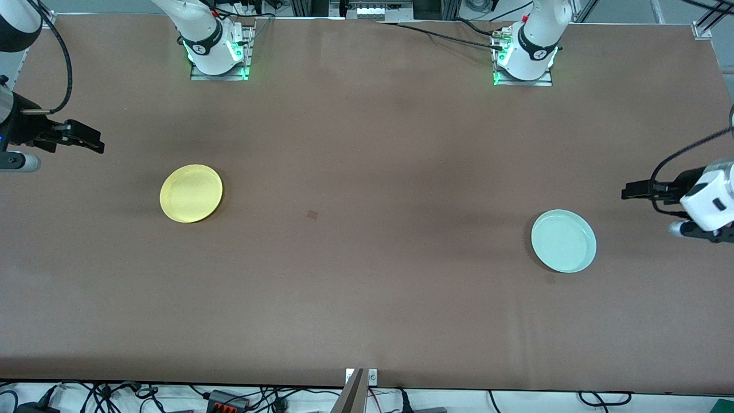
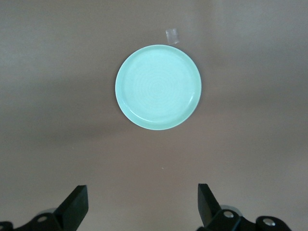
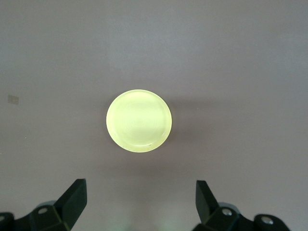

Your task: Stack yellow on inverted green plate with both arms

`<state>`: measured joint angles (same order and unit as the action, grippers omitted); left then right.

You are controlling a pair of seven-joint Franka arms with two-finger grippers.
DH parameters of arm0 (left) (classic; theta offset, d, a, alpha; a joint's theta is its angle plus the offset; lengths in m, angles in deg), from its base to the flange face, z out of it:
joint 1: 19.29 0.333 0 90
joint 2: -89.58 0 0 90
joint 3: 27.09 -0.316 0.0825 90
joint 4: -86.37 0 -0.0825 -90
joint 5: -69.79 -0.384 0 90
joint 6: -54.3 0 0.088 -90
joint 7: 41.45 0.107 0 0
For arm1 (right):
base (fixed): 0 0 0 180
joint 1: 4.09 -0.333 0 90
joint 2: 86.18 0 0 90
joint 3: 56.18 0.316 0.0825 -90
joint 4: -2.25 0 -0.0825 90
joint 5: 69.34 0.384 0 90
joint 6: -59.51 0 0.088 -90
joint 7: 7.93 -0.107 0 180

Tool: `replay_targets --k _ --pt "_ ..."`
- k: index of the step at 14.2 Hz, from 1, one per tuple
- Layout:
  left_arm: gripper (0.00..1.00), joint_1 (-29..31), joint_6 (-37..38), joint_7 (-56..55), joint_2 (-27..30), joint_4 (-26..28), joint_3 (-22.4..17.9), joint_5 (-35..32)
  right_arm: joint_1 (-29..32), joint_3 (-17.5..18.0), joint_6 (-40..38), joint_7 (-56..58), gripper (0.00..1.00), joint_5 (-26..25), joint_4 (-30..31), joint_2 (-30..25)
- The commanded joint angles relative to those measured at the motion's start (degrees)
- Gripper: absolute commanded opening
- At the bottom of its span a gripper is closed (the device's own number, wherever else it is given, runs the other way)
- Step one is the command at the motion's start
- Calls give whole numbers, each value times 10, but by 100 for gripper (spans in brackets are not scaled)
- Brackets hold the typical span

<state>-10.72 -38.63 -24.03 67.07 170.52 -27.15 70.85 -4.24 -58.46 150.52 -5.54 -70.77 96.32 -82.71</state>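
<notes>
The yellow plate (image 1: pixel 191 193) lies flat on the brown table toward the right arm's end; it also shows in the right wrist view (image 3: pixel 138 120). The pale mint-green plate (image 1: pixel 563 240) lies flat toward the left arm's end, and looks open side up; it also shows in the left wrist view (image 2: pixel 158 87). My right gripper (image 1: pixel 96 143) is open and empty, held above the table at the table's end by the yellow plate; in its wrist view (image 3: pixel 141 192) the jaws stand wide apart. My left gripper (image 1: pixel 628 191) is open and empty, above the table's end by the green plate (image 2: pixel 143 197).
A small dark square mark (image 1: pixel 312 215) is on the table between the two plates. A small bit of clear tape (image 2: pixel 172 35) lies just beside the green plate. The arm bases (image 1: pixel 218 54) (image 1: pixel 524 60) stand along the table's back edge.
</notes>
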Motion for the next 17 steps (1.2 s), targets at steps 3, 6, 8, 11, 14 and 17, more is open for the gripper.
replay_targets --k 3,6,8,11,14,17 --pt "98 43 -185 130 -34 106 12 18 -12 8 2 -5 100 1 -10 57" --pt "97 54 -295 160 -57 168 12 84 -16 7 19 -4 100 -6 -9 95" --pt "95 79 -321 234 -101 165 13 165 -9 6 40 -4 100 -12 9 102" --pt "96 92 -351 358 -154 151 11 305 9 2 81 -4 100 -12 66 89" --pt "89 94 -386 381 -173 141 11 309 10 2 161 2 100 -17 168 56" --pt "28 94 -393 385 -184 136 11 313 10 2 199 2 100 -31 229 37"
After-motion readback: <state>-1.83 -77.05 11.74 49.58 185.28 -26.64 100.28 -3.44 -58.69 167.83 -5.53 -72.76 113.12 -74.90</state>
